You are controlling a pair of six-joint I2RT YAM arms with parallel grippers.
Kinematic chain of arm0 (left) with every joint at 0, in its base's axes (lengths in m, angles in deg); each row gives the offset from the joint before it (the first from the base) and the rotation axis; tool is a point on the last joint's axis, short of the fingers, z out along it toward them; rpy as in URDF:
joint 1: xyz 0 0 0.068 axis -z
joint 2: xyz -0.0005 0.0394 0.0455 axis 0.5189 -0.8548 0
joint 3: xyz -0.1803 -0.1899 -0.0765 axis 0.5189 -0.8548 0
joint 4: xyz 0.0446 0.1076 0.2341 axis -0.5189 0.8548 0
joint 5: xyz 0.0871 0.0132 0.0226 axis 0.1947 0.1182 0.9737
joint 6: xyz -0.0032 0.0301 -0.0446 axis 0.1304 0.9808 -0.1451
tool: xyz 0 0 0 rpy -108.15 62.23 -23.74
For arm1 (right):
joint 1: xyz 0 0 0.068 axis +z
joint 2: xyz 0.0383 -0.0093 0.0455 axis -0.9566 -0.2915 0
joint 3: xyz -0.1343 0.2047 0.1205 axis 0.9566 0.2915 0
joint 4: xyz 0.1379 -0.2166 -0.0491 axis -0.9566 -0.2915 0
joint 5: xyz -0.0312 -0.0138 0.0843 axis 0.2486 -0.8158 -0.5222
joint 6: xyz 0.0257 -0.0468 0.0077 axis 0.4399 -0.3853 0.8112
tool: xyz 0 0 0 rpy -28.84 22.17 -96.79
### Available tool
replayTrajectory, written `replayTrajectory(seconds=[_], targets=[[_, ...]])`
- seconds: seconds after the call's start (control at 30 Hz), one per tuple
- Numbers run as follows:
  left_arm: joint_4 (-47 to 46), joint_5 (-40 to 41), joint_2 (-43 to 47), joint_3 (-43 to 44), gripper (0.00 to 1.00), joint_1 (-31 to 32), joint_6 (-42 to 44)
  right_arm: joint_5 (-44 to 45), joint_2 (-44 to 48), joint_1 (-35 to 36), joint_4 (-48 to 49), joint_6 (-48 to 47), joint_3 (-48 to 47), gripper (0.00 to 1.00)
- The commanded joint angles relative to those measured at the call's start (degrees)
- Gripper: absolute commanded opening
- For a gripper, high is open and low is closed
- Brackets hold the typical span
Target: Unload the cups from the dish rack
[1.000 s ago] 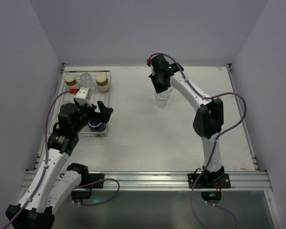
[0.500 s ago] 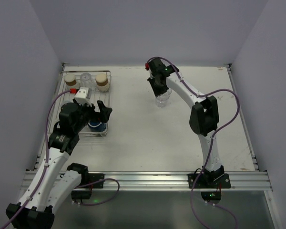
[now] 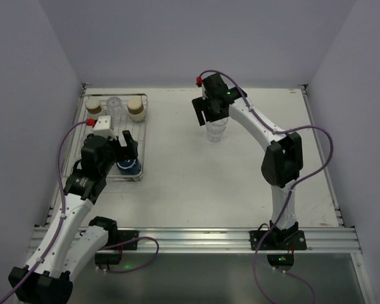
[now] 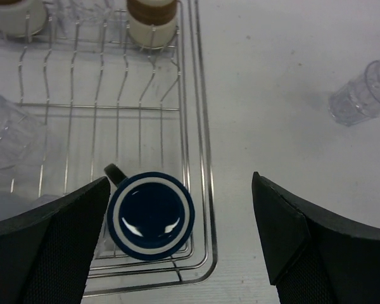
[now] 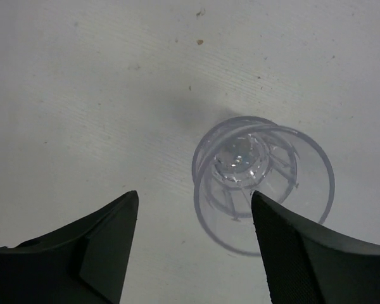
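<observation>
Fingers [image 5: 76, 253] of the right gripper [image 3: 212, 120] stand spread apart now, where a second ago they were clamped on the clear tumbler [image 3: 216, 130]. That tumbler stands upright on its own on the table [image 3: 177, 158], well apart from the dish rack [image 3: 144, 126], toward 3 o'clock from the rack's far end. In the right wrist view it sits at 1 o'clock from the gap between the fingers.

The left gripper [image 3: 127, 143] is wide open as before, but it has shifted toward 9 o'clock and now hangs over the navy mug [image 4: 151, 215]. The mug sits mouth down in the rack's 5 o'clock corner, its handle pointing to 10 o'clock, gripped by nothing. Two tan cups [image 3: 135, 107] and another ridged tumbler [image 3: 114, 103] are unmoved along the rack's 12 o'clock end.
</observation>
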Motion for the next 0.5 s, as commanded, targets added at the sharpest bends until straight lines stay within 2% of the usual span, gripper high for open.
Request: replayTrajectory(seconds=[0.0, 0.1, 0.23, 0.33, 0.47], targets=[[2.71, 14.36, 1.73, 1.09, 0.95, -0.56, -3.65, -4.51, 14.62, 0.43, 11.21, 3.61, 7.88, 0.77], [5.51, 19.90, 2.18, 0.83, 0.94, -0.56, -6.73, -8.02, 23.83, 0.70, 21.23, 7.04, 22.44, 0.78], [9.91, 25.18, 0.07, 1.00, 0.93, -0.56, -11.56, -11.62, 33.88, 0.87, 33.62, 11.00, 35.11, 0.78], [12.55, 28.61, -0.37, -0.05, 0.91, -0.73, -16.14, -14.61, 39.06, 0.87, 37.59, 12.24, 41.37, 0.77], [11.94, 30.82, -0.55, -1.20, 0.90, -1.26, -18.87, -15.67, 41.10, 0.87, 37.96, 11.19, 44.03, 0.77]])
